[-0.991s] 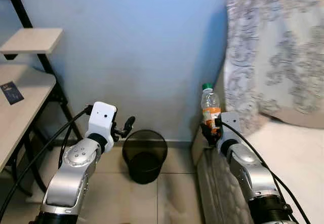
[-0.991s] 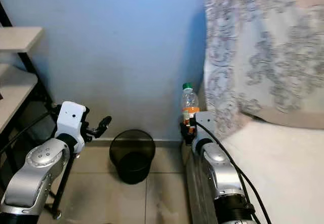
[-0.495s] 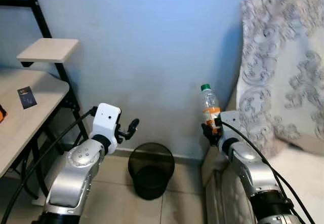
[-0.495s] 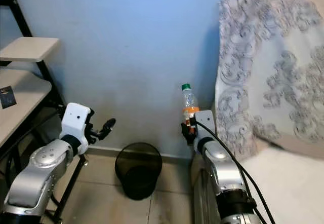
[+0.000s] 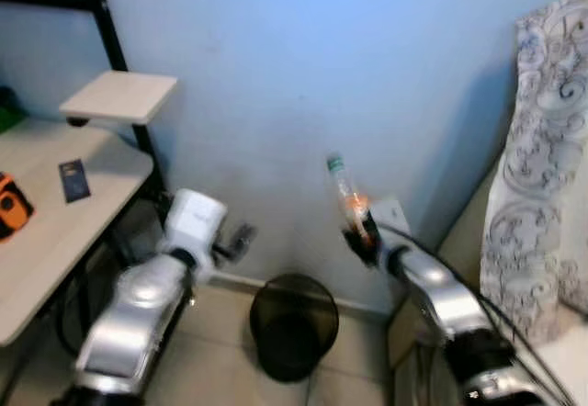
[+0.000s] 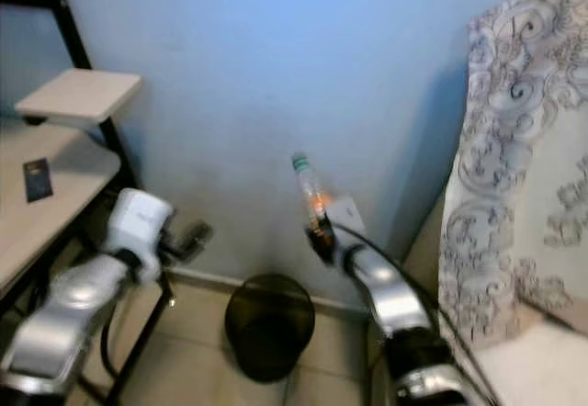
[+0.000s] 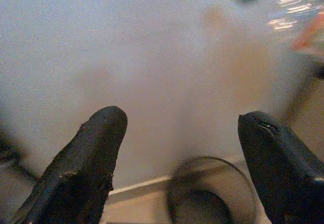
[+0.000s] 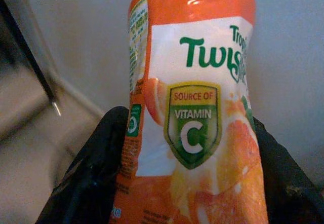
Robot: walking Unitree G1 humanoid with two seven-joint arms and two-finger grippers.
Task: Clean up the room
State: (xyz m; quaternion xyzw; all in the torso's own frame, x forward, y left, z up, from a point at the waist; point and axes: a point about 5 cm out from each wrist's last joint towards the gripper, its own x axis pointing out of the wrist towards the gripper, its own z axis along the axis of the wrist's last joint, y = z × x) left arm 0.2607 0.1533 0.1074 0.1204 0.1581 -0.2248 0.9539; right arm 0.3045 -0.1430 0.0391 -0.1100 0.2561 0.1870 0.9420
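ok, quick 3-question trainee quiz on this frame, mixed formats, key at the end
1. True or false: the right gripper is shut on the bottle.
2. What colour is the bottle's cap? A) red B) green C) white
3. Fill in: on the floor, against the blue wall, stands a black mesh ____.

Key
1. True. In the right wrist view its fingers clamp the orange-labelled bottle.
2. B.
3. Bin. The left gripper hangs open, holding nothing, above and to the left of it.

Open air lies above the waste bin (image 5: 293,326), hemmed by desk (image 5: 57,211) and bed (image 6: 514,241).
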